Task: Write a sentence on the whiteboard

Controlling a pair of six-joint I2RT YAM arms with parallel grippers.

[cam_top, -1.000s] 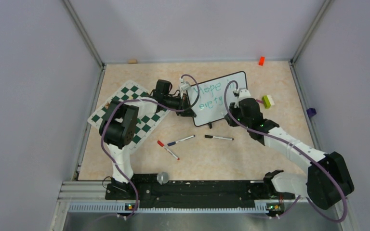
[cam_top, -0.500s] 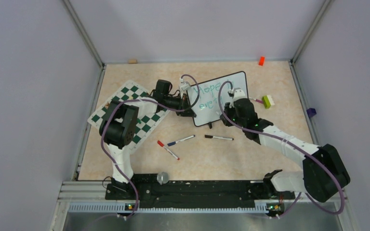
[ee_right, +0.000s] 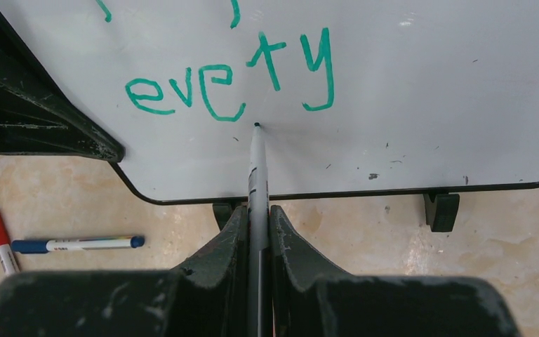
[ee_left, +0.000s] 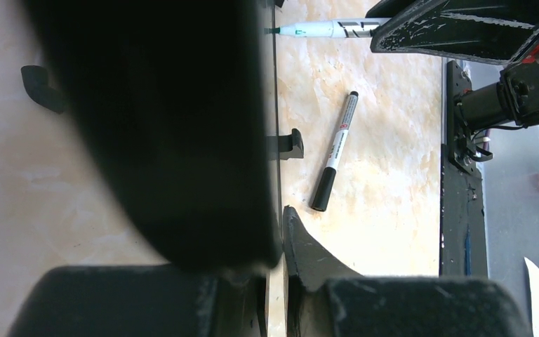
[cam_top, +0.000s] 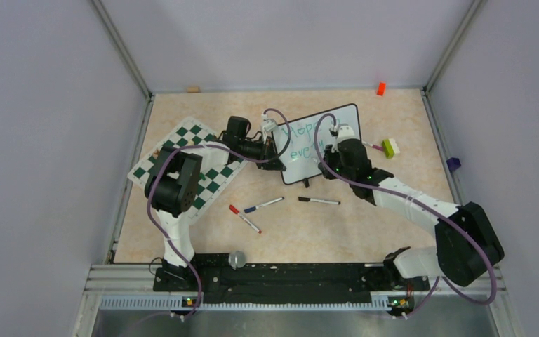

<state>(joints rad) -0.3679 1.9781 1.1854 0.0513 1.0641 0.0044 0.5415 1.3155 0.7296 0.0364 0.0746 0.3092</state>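
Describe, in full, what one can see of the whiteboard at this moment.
The whiteboard is small, white and glossy, with a thin black rounded frame. It stands on two black feet. Green writing reads "evety" under a half-hidden line. The left gripper clamps its side edge; the marker in the right gripper touches its face.

Black-and-white arms [cam_top: 172, 184]; purple cables [cam_top: 278, 113] (looped)

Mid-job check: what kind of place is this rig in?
Likely a robotics lab test cell: plain grey walls box in a beige stone-patterned tabletop, a black mounting rail lines its near edge, and props such as a green-and-white chessboard mat and loose marker pens lie around.
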